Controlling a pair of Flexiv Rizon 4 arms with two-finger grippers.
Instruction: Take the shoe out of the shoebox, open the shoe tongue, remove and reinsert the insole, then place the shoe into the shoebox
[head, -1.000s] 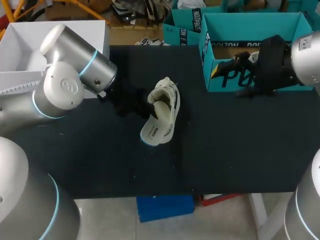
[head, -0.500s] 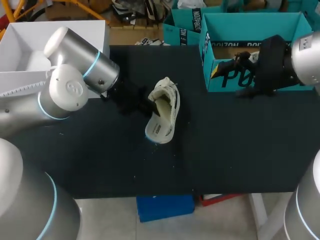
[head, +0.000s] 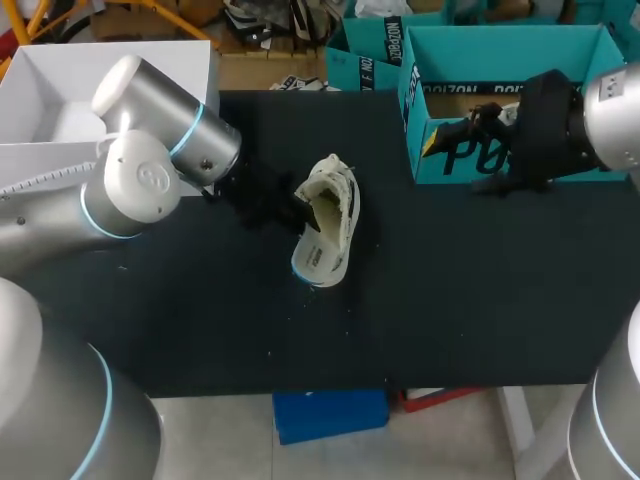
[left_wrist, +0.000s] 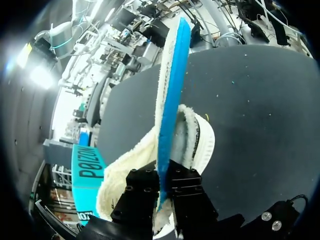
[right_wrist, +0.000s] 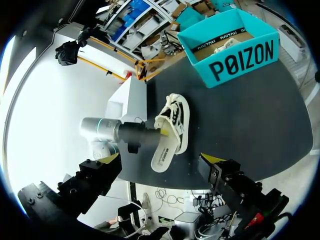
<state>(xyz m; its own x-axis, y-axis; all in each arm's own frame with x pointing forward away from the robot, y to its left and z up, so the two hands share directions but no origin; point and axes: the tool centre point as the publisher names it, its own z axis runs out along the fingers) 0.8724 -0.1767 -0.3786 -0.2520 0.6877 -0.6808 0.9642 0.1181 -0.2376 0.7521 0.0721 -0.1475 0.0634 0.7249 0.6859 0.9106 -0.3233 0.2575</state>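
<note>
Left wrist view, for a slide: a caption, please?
Left hand pinches the blue-backed insole, standing partly out of the white shoe on the dark table.

Head cam above & behind me, looking down on whole table (head: 450, 300), mid-distance, left wrist cam v. close, looking along my left pincer (left_wrist: 162, 182) up the insole (left_wrist: 172, 90) it clamps, right wrist cam well back, facing across table, shoe (head: 338, 190) shared by all 3 views
</note>
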